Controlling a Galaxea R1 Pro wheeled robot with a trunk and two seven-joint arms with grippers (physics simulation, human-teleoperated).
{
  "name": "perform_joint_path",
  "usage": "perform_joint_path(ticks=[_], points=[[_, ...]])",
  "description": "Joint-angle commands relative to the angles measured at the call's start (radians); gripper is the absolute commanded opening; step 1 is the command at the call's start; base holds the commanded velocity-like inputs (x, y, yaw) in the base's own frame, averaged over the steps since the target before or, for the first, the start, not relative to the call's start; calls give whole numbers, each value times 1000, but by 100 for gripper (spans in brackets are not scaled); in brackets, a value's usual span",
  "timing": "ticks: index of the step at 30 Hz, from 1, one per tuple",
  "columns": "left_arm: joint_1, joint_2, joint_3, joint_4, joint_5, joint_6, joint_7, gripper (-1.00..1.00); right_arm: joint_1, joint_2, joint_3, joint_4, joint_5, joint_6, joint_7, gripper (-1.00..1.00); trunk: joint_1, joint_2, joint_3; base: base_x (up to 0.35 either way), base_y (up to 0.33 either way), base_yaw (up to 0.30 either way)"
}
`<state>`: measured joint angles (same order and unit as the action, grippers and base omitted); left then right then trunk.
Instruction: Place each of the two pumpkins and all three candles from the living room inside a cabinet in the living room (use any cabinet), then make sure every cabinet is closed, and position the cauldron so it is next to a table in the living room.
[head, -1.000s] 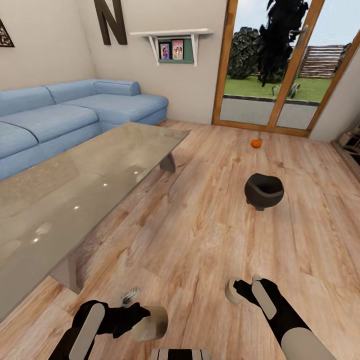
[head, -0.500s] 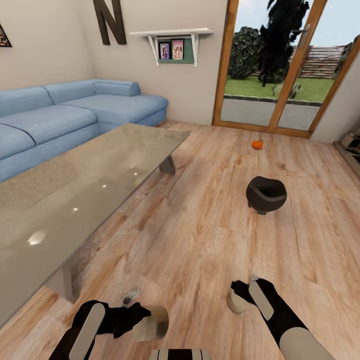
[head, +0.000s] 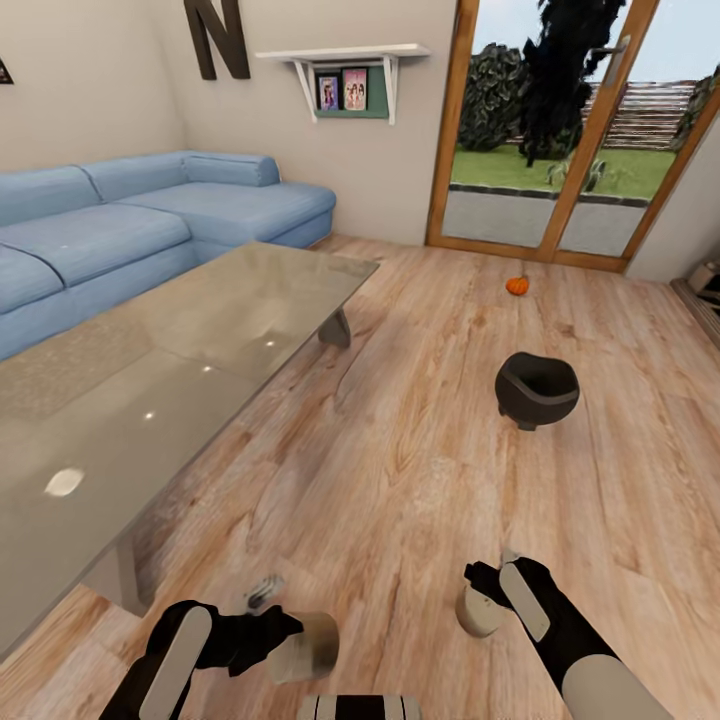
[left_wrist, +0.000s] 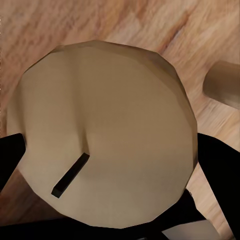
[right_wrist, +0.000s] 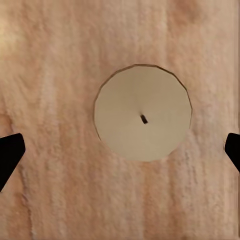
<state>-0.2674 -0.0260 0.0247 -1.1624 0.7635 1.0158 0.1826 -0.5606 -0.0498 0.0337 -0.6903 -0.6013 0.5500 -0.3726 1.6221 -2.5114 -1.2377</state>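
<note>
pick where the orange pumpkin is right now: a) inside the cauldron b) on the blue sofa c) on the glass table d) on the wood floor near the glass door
d: the head view shows the pumpkin sitting on the wood floor just in front of the glass door, beyond the cauldron and apart from it.

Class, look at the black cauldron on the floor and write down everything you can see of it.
The cauldron is a squat, round pot, matt black to dark grey, with a wide open mouth and a thick rim. It stands upright, so its mouth faces up. A short leg shows underneath. It rests on the wooden floor, apart from the table, with the small orange pumpkin farther off near the glass door. Nothing else touches it.
</note>
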Motion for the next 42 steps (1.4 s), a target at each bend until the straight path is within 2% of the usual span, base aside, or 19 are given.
perform_joint_path(ticks=[1,10,14,22,29,42], points=[[0,-1,0,0,2,0,0,-100,0,-1,0,1,-1,0,0,100,0,0,-4,1,0,0],[-1,0,-1,-2,2,0,0,-100,-1,-2,-1,1,-1,-2,0,100,4,-2,-39,0,0,0],[-1,-1,-2,-2,2,0,0,-100,-1,-3,0,1,-1,-28,0,100,6,-3,-54,0,0,0],[-1,-1,-3,-7,1,1,0,-100,-4,-4,0,2,-3,-42,0,100,6,-3,-54,17,0,0],[0,-2,-4,-8,1,1,0,-100,-4,-4,-1,2,-2,-42,0,100,6,-3,-54,234,0,0],[-1,-2,-3,-8,1,1,0,-100,-5,-5,-10,17,-6,-43,0,100,6,-3,-54,102,0,0]])
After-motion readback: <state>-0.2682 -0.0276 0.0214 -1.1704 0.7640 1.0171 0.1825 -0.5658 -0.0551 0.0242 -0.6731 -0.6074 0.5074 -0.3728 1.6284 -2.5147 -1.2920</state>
